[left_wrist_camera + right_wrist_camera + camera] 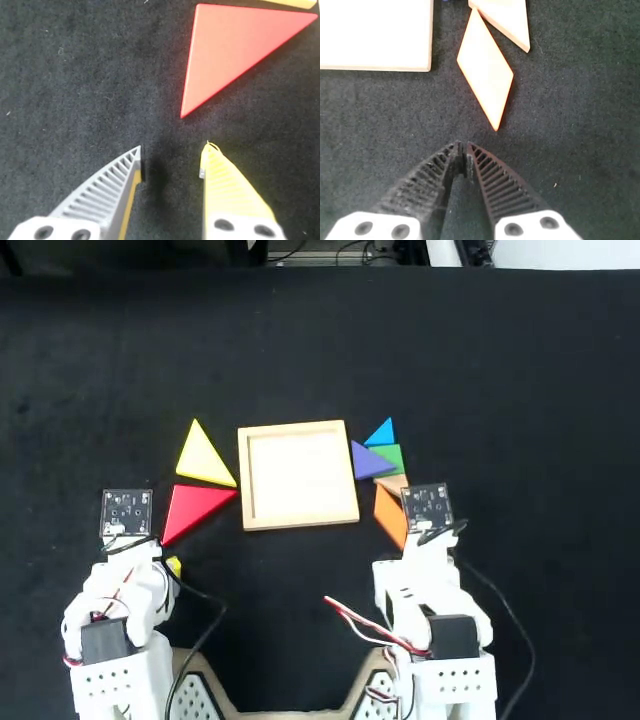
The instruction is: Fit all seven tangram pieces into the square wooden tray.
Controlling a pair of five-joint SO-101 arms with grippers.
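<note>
Your left tool (172, 155): part open, near the red triangle (230, 50). Your right tool (465, 150): closed, gripping nothing, near the orange diamond (485, 75). Tray (298, 475): mid-table (300, 340), pieces flanking it.

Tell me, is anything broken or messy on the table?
Nothing looks broken or spilled. The wooden tray has no pieces inside. The red triangle and yellow triangle lie at one side; the purple piece and green piece crowd together at the other.

Orange piece (388, 513) — partly hidden beneath the right wrist camera (427, 507)
</note>
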